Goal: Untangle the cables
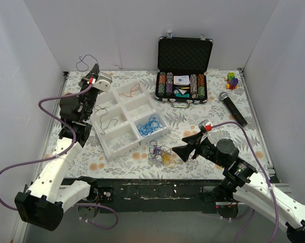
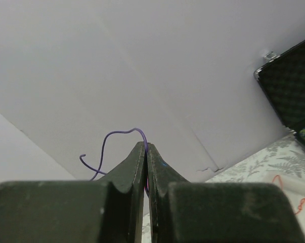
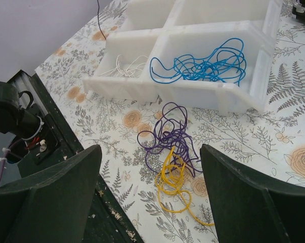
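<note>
Lower centre, the right tool [image 1: 178, 151] gapes wide just beside one purple-and-yellow tangle [image 3: 167, 152] on the surface [image 1: 218, 119]; its strands are too knotted to count. Beyond, a six-bin tray [image 1: 105, 147] holds three singles: blue cable [image 3: 203, 63], white cable [image 3: 124, 66], red cable [image 1: 130, 91]. Upper left, the left tool [image 2: 145, 147] is clamped on one purple cable [image 2: 114, 135], whose lower end hangs above the tray.

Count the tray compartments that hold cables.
3: red cable far right, blue cable near right, white cable near left. Faint wires elsewhere might go unseen.
</note>
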Motion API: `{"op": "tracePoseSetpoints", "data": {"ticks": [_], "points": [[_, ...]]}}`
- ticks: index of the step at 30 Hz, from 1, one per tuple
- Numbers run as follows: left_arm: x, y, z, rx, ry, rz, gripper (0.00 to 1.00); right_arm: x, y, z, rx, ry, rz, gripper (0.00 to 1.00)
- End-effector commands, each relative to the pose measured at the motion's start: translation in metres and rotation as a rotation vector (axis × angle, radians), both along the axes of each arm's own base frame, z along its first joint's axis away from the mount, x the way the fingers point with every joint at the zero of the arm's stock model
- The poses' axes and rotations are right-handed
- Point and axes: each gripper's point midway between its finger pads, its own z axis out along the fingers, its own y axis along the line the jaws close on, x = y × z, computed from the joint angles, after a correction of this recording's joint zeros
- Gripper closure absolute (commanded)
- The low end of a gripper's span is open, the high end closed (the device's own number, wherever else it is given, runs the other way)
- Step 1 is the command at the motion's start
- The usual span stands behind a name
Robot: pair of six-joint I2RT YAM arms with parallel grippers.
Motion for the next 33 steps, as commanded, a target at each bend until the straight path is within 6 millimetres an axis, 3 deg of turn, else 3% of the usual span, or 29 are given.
{"op": "tracePoseSetpoints", "data": {"ticks": [1,8,12,23,27,33], "points": [[0.007,-0.021,-0.008,-0.089,0.011,-0.133,1.0,0.001,0.001,0.01,0.046,-0.029,-0.006,0.13],[0.031,-0.038,-0.036,-0.033,-0.001,-0.174,1.0,0.003,0.0,0.004,0.037,-0.024,-0.018,0.13],[0.046,-0.047,-0.031,-0.015,-0.012,-0.197,1.0,0.005,0.0,0.001,0.024,-0.021,-0.024,0.13],[0.064,-0.074,-0.006,0.093,-0.075,-0.29,1.0,0.009,0.003,0.003,0.012,-0.027,-0.024,0.13],[0.058,-0.078,-0.014,0.103,-0.061,-0.316,1.0,0.009,0.003,0.002,0.016,-0.026,-0.029,0.13],[0.045,-0.074,-0.047,0.043,0.052,-0.335,1.0,0.01,0.002,0.004,0.012,-0.029,-0.033,0.13]]}}
